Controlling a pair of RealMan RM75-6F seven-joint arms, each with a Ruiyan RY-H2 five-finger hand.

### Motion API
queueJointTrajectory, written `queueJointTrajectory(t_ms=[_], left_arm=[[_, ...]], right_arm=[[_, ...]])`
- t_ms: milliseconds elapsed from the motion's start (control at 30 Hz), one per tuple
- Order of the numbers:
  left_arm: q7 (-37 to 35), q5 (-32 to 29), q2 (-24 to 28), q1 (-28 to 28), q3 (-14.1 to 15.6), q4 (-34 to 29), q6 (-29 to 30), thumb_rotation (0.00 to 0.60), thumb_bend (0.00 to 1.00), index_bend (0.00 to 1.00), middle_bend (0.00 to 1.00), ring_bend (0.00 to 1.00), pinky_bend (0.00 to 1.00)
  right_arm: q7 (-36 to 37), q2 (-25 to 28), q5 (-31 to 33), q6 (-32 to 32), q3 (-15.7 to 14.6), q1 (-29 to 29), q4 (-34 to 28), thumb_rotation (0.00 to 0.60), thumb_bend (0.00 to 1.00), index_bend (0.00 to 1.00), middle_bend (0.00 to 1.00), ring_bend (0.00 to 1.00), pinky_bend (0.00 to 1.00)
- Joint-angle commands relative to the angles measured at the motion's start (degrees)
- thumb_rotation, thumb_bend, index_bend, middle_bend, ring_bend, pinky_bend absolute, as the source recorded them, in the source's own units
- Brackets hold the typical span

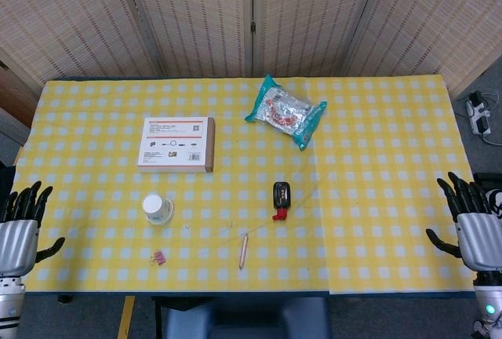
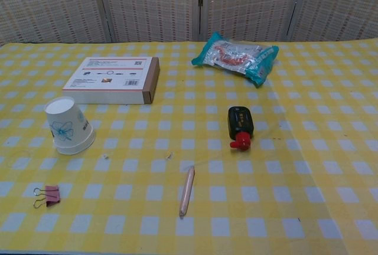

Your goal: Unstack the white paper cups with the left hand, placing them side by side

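Cups: the white paper cups stand upside down as one nested stack on the counter, near its front left, in front of the flat cardboard box. A blue print shows on the side wall.
Stack count: I cannot tell how many cups are nested; the chest view shows only one outer wall.
Left hand: the left hand hovers at the counter's left edge, fingers spread, holding nothing, well apart from the cups.
Right hand: the right hand sits at the far right edge, also spread and empty.
Handling: the cups are likely very light and thin-walled, so they dent under a hard squeeze and may slide on the cloth or tip when nudged. Nested cups tend to cling together, so the lower one may lift along with the top.
Where to hold: a soft grip around the upper part of the side wall, near the closed base, seems best.
Nearby: a pink binder clip and a pencil lie in front of the cups; a black bottle with a red cap and a snack bag lie further right.
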Motion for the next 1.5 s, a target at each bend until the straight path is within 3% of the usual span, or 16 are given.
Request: queueJointTrajectory(t_ms=[33,433,700,967,1500], left_arm=[[-0.3,0.0,-0.1,-0.2,0.1,-0.1,-0.4,0.6,0.22,0.06,0.0,0.0,0.0],[-5.9,3.8,0.5,-2.5,0.2,1.9,-2.7,0.6,0.25,0.14,0.05,0.04,0.0],[-11.8,7.7,4.3,-9.7,0.1,1.7,-12.2,0.6,0.34,0.2,0.06,0.05,0.0],[-14.6,5.8,7.9,-17.5,0.1,-0.4,-25.9,0.6,0.35,0.15,0.05,0.01,0.0],[-9.7,0.9,5.3,-27.1,-0.5,-0.8,-38.2,0.6,0.35,0.13,0.04,0.01,0.0]], right_arm=[[0.2,0.2,-0.1,-0.4,-0.1,0.2,-0.3,0.6,0.27,0.0,0.0,0.03,0.0],[-0.3,1.0,-0.8,-0.2,-0.2,0.3,-1.2,0.6,0.27,0.0,0.0,0.03,0.0],[-1.4,2.6,-0.7,0.2,0.4,0.5,-2.8,0.6,0.27,0.0,0.0,0.04,0.0],[-2.7,4.0,0.0,-0.2,1.1,0.9,-4.2,0.6,0.27,0.0,0.0,0.04,0.0],[-2.0,5.3,0.6,-1.1,1.5,1.7,-4.6,0.6,0.27,0.0,0.0,0.04,0.0]])
